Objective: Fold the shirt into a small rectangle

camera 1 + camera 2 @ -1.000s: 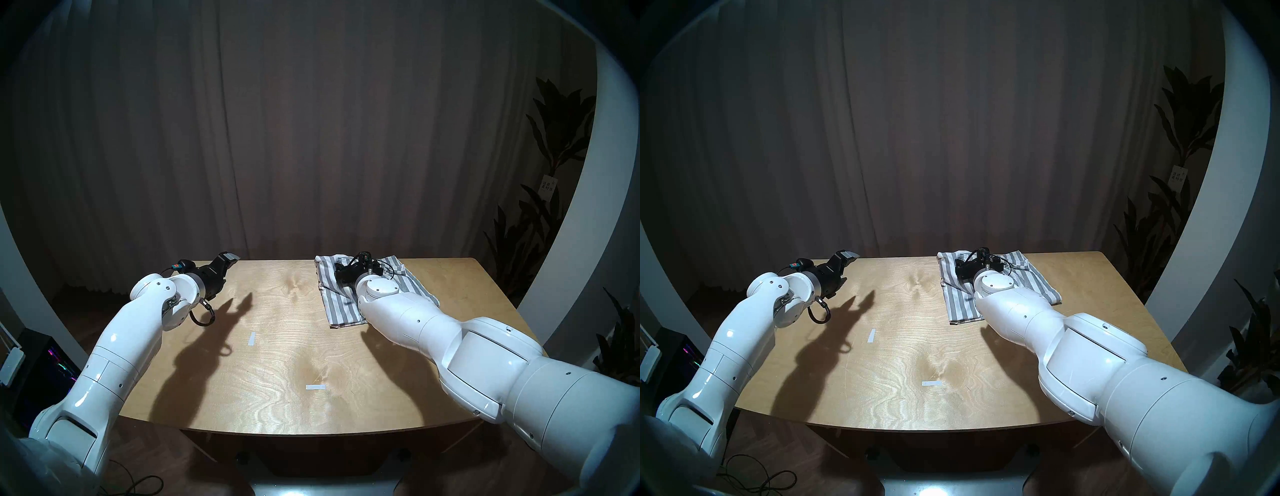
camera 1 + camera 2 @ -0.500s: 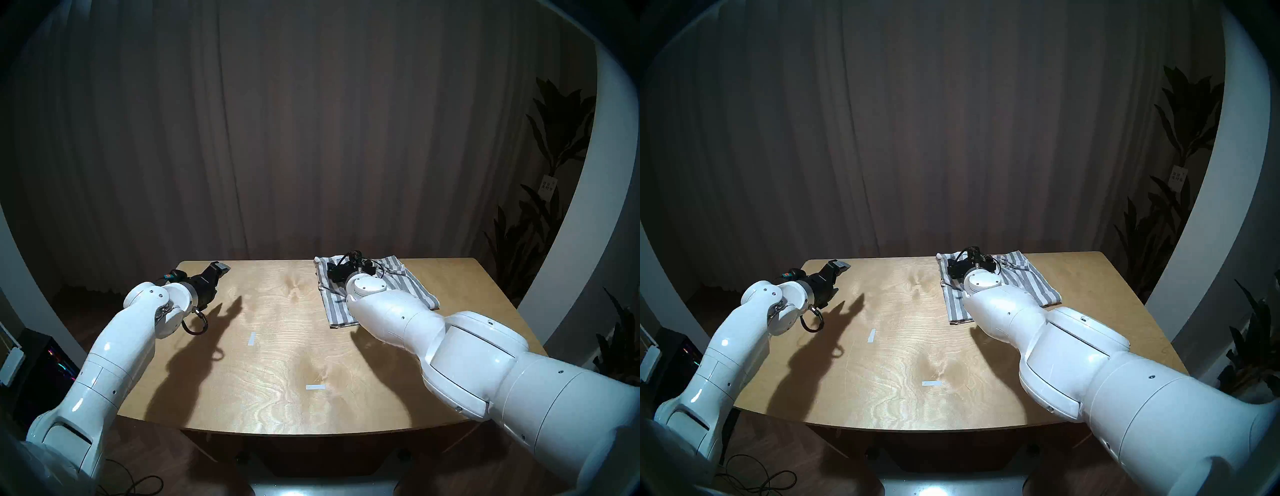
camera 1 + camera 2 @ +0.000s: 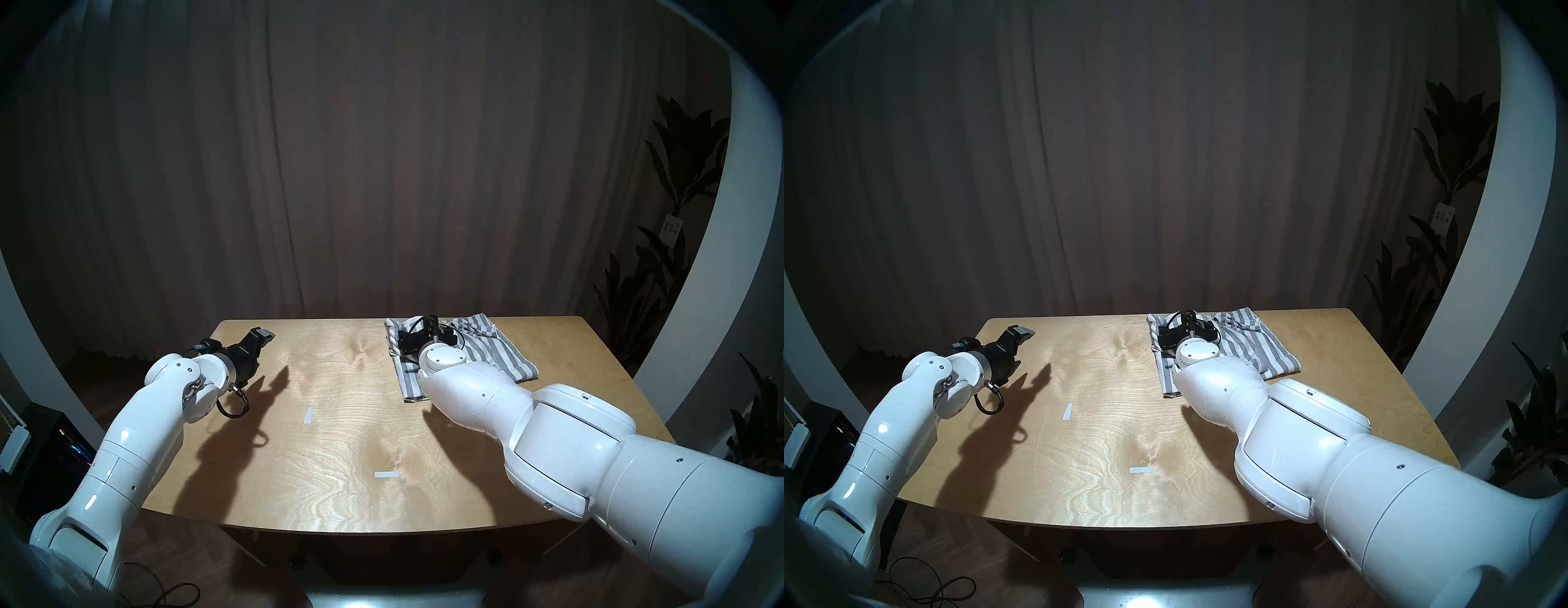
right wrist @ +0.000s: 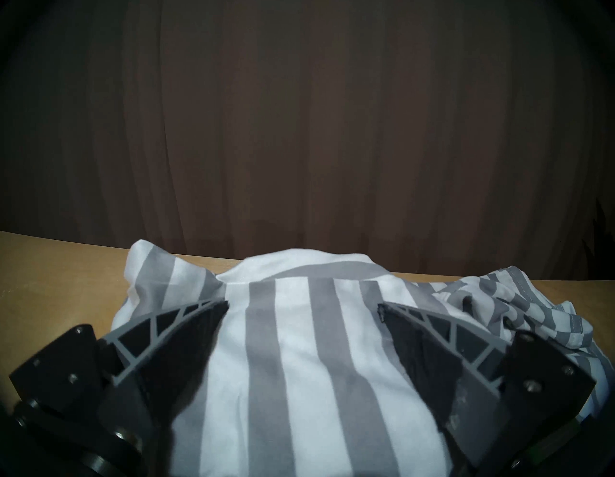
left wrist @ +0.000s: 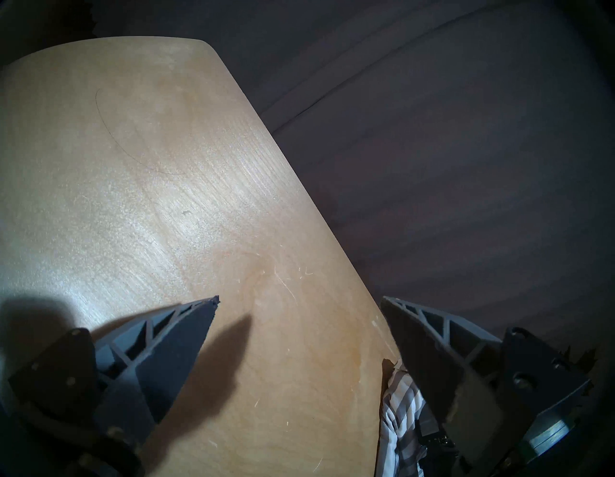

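Two white arms reach over a wooden table (image 3: 339,424) in front of a dark curtain (image 3: 382,170). The shirt (image 3: 505,356), striped grey and white, lies folded into a rough rectangle at the table's far right, with a rumpled bit at its far right corner. The right gripper (image 4: 303,309) hangs low over the shirt, fingers spread wide with the striped cloth showing between them, holding nothing. The left gripper (image 5: 299,299) hovers above the bare far left corner of the table, fingers apart and empty. Two small strips of pale tape (image 3: 308,415) sit on the wood nearer the robot.
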